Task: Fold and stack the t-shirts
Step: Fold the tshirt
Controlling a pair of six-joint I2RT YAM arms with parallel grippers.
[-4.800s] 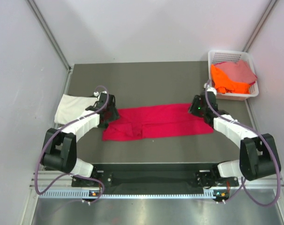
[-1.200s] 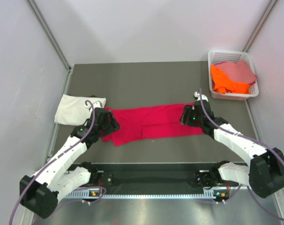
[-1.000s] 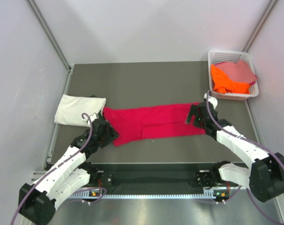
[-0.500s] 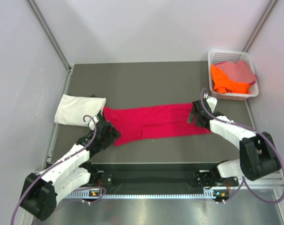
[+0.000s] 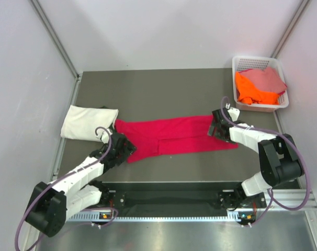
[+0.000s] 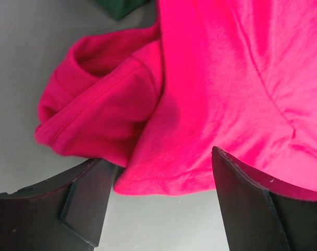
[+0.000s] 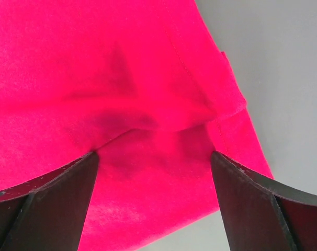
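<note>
A crimson-red t-shirt [image 5: 174, 136] lies folded into a long band across the middle of the table. My left gripper [image 5: 122, 149] is open over its near-left corner; in the left wrist view [image 6: 163, 172] the shirt's hem and bunched sleeve [image 6: 95, 110] lie between the fingers. My right gripper [image 5: 217, 127] is open over the shirt's right end; in the right wrist view [image 7: 153, 167] red cloth [image 7: 122, 78] fills the gap. A folded cream-white t-shirt [image 5: 88, 121] lies at the left. Orange [image 5: 252, 91] and dusty pink [image 5: 268, 77] t-shirts sit in the basket.
The white lattice basket [image 5: 243, 63] stands at the back right corner. Grey walls close in the table at the left, back and right. Both arm bases sit on the rail at the near edge.
Since 4.8 s ago the shirt's left end shifted and its near edge was tidied. In that time my left gripper moved toward the near edge and my right gripper moved slightly the same way, both staying on the shirt's ends.
</note>
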